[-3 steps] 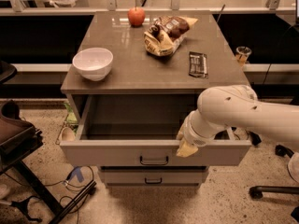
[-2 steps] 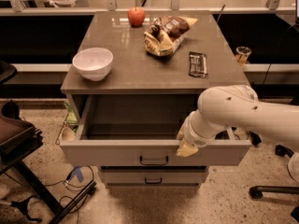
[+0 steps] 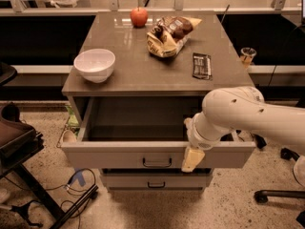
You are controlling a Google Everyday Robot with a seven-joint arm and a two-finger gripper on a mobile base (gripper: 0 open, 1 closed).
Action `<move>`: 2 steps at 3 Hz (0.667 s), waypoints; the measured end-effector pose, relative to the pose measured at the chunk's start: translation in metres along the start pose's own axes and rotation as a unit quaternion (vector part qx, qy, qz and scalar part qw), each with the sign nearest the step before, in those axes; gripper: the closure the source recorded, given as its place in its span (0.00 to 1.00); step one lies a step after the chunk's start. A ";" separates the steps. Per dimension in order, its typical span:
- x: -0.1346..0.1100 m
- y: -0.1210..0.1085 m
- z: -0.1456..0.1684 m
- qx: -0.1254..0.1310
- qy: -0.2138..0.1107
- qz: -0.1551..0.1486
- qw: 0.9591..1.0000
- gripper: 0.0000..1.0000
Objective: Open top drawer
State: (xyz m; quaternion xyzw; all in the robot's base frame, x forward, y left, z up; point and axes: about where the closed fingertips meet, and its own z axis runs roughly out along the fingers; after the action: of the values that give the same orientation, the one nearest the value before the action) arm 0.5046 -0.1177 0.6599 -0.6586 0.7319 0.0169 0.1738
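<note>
The top drawer (image 3: 114, 156) of the grey cabinet stands pulled out, showing a deep, bare grey box. Its flat front carries a small dark bar handle (image 3: 157, 163) at the centre. My gripper (image 3: 193, 159) hangs from the white arm that reaches in from the right. It sits against the drawer front just right of the handle, with a pale fingertip pointing down over the front's face. A narrower drawer (image 3: 156, 181) below stays closed.
On the cabinet top (image 3: 124, 70) rest a white bowl (image 3: 94, 64), a red apple (image 3: 139, 16), a snack bag (image 3: 170, 34) and a dark wrapped bar (image 3: 201, 65). A black chair base (image 3: 28, 175) and cables lie at the left; another chair base (image 3: 281, 192) is at the right.
</note>
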 end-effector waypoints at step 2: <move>0.005 0.006 0.005 -0.013 0.027 0.002 1.000 0.15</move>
State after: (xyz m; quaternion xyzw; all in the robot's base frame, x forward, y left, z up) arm 0.5000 -0.1207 0.6523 -0.6593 0.7376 0.0092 0.1454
